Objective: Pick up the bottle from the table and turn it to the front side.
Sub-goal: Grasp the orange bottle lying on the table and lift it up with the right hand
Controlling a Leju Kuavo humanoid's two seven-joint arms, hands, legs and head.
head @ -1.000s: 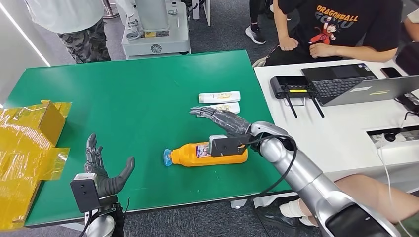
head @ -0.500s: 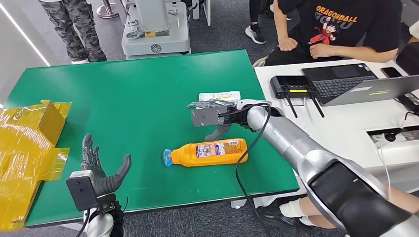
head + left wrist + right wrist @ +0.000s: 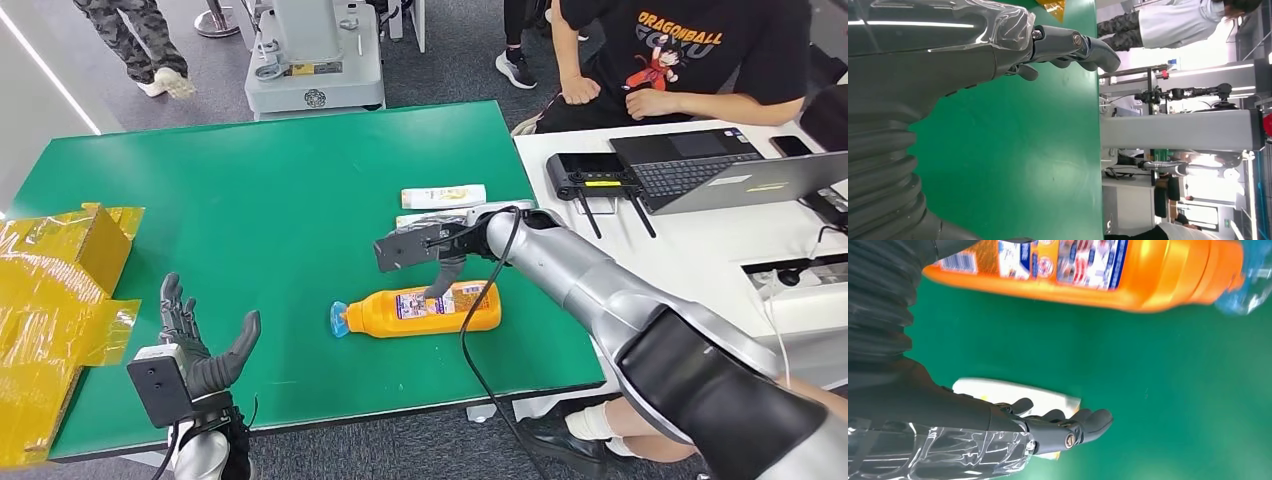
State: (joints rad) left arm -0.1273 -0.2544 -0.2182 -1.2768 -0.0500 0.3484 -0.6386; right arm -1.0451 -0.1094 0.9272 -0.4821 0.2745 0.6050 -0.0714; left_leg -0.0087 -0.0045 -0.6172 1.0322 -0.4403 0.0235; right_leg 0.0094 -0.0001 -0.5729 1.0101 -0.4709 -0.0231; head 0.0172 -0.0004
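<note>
- Right hand point(image 3: 440, 262): above the bottle point(image 3: 420, 311), just past its far side; fingers spread and hanging downward, holding nothing; thumb tip close over the bottle's label, contact cannot be told
- Right wrist view: fingers point(image 3: 1068, 427) open, apart from the bottle point(image 3: 1098, 272), green surface between them
- Bottle: orange, lying on its side on the green table point(image 3: 270, 200), blue cap point(image 3: 338, 319) pointing twd the robot's left, label facing up, near the table's front edge
- Two white tubes point(image 3: 443, 196): on the table just beyond the bottle, one partly hidden behind the right hand
- Left hand point(image 3: 205, 350): at the table's front edge, well apart from the bottle on its cap side; fingers up and spread, thumb out, nothing in it
- Yellow wrapped cardboard point(image 3: 60, 290): further out from the bottle than the left hand, at the table's end
- White desk point(image 3: 700, 250): beside the table on the bottle's base side, w/ laptop point(image 3: 720, 170) and black controller point(image 3: 595, 175); a seated person point(image 3: 680, 50) behind it
</note>
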